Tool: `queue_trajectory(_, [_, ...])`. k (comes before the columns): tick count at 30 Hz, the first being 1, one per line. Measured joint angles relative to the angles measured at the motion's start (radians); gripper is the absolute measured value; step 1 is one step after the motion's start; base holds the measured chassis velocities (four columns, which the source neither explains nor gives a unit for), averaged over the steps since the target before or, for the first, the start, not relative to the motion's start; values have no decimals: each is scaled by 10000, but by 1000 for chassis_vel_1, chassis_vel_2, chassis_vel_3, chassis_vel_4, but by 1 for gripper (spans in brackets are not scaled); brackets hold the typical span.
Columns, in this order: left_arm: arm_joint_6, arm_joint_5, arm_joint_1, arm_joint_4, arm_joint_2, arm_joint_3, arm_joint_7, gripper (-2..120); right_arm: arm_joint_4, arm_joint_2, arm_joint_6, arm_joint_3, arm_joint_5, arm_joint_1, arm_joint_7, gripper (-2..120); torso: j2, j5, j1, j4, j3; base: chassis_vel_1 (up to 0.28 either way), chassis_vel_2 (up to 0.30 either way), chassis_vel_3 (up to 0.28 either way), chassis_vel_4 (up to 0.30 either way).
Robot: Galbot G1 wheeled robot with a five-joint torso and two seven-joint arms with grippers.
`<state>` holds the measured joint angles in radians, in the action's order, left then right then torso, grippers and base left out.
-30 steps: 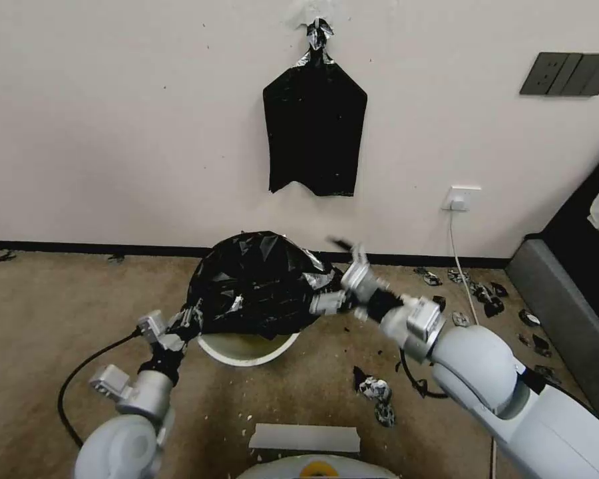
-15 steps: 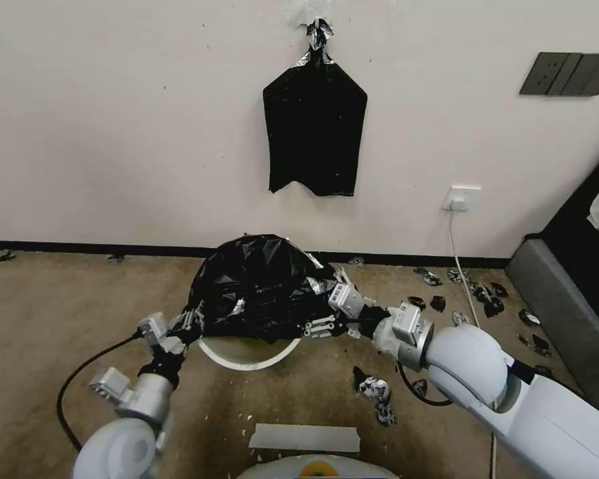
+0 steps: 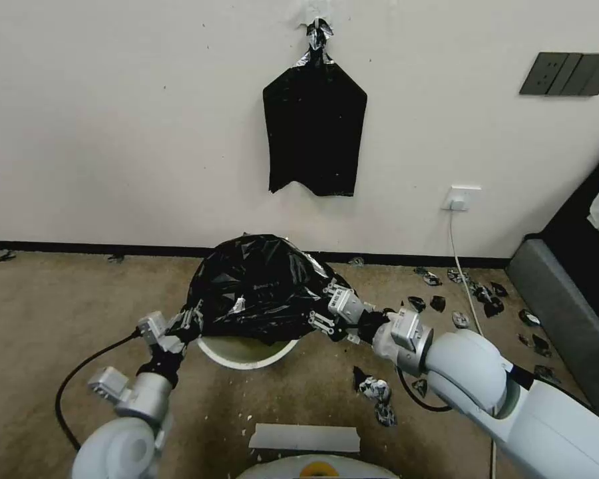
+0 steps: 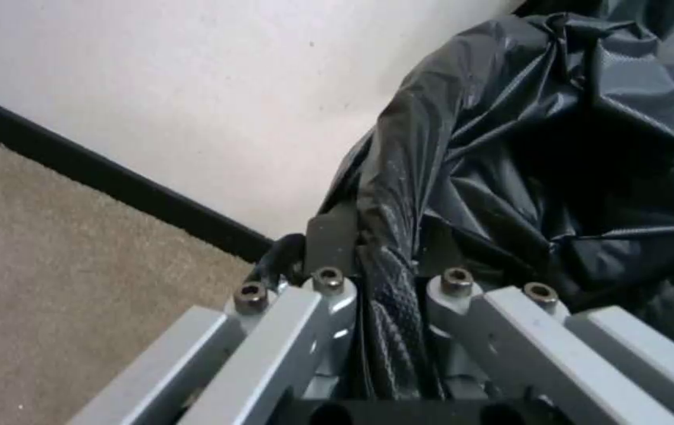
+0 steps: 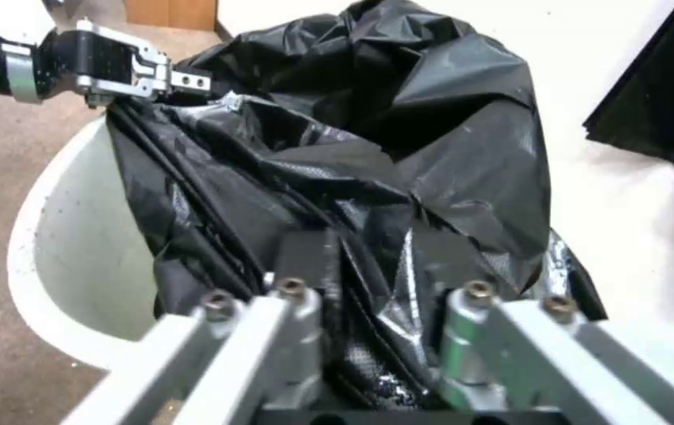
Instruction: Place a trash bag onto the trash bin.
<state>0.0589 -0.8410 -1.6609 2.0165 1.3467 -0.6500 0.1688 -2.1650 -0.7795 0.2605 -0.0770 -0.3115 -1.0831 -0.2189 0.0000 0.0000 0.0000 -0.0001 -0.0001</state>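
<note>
Trash bin (image 3: 246, 351) stands on the carpet close to the wall, mouth up; its near rim shows as a cream arc under the trash bag (image 3: 259, 286). The bag is stretched between both arms and domes over the bin's mouth like a loose hood, its puffed body lying toward the wall from both sets of fingers. Left gripper (image 3: 192, 318) sits at the bin's left rim, fingers closed on a bunched fold of the hem; the left wrist view shows the black film pinched tight between them (image 4: 384, 277). Right gripper (image 3: 327, 311) takes the opposite edge at the bin's right side, fingers still closing on gathered plastic (image 5: 376, 277). The hem's stretched span runs left to right across the opening, roughly level with the rim. In the right wrist view the bin's pale inner wall (image 5: 77, 236) lies open below the hem on the near side, so that part looks not yet seated. Judgement: the arms are not equally placed, and the hem must go down and outward over the rim.
</note>
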Motion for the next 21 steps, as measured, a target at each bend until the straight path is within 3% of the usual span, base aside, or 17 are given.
queue_trajectory(3, [0, -14, 11, 0, -8, -23, -18, 6, -38, 5, -26, 8, 3, -20, 35, 5, 0, 0, 0, 1, 0, 0, 0, 0, 0])
queue_trajectory(6, [0, -18, 19, 0, -7, -25, -35, 6, -66, 1, -65, 16, 4, -20, 55, 0, -1, 0, 0, 0, 0, 0, 0, 0, 0])
queue_trajectory(10, [10, -21, 29, -16, 9, -41, -78, 6, -91, 10, -304, 15, -52, -43, 7, 0, 0, 0, 0, 0, 0, 0, 0, 0, 0])
queue_trajectory(21, [405, -323, 175, 112, 92, -283, -547, 6, -52, 383, -1766, -52, -502, -637, -1531, 0, 0, 0, 0, 1, 0, 0, 0, 0, 0])
